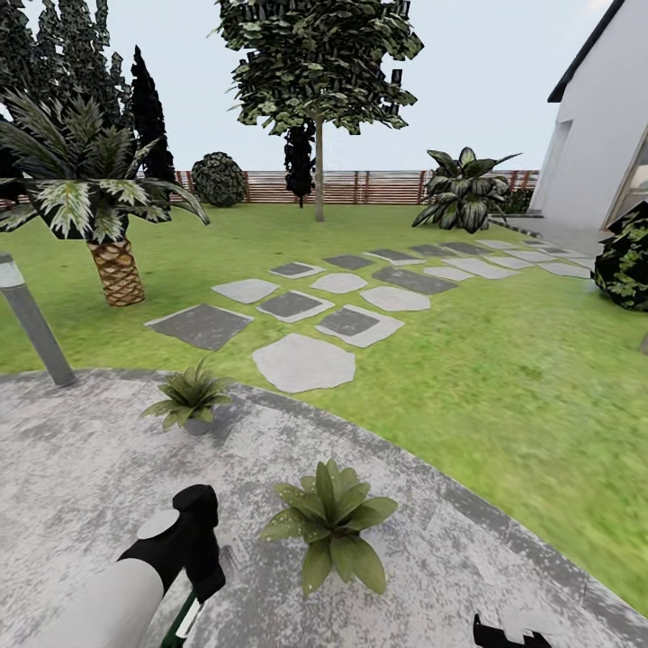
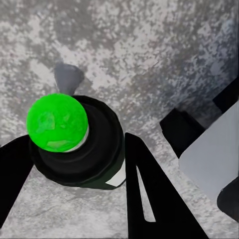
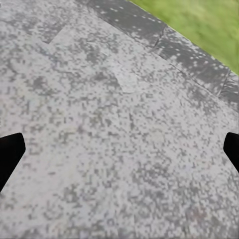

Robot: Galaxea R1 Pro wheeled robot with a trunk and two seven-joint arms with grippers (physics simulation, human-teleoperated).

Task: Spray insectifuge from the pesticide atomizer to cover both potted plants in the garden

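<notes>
I stand on the mottled grey patio (image 1: 81, 468) of the garden. One potted plant (image 1: 335, 522) sits just ahead of me, right of my left arm. The other potted plant (image 1: 189, 396) stands farther off near the patio's edge. My left gripper (image 2: 74, 149) is shut on the pesticide atomizer (image 2: 94, 154), seen from above as a black top with a bright green knob. In the head view a strip of the atomizer (image 1: 187, 619) shows below the left wrist. My right gripper (image 1: 508, 633) is low at the right, its fingers (image 3: 10, 154) spread wide over bare paving.
Lawn (image 1: 504, 360) with grey stepping stones (image 1: 303, 363) lies beyond the patio. A grey lamp post (image 1: 31, 324) leans at the left, behind it a palm (image 1: 90, 207). A tree (image 1: 318, 108), a slatted fence (image 1: 378, 186), shrubs and a white house wall (image 1: 603, 117) stand farther back.
</notes>
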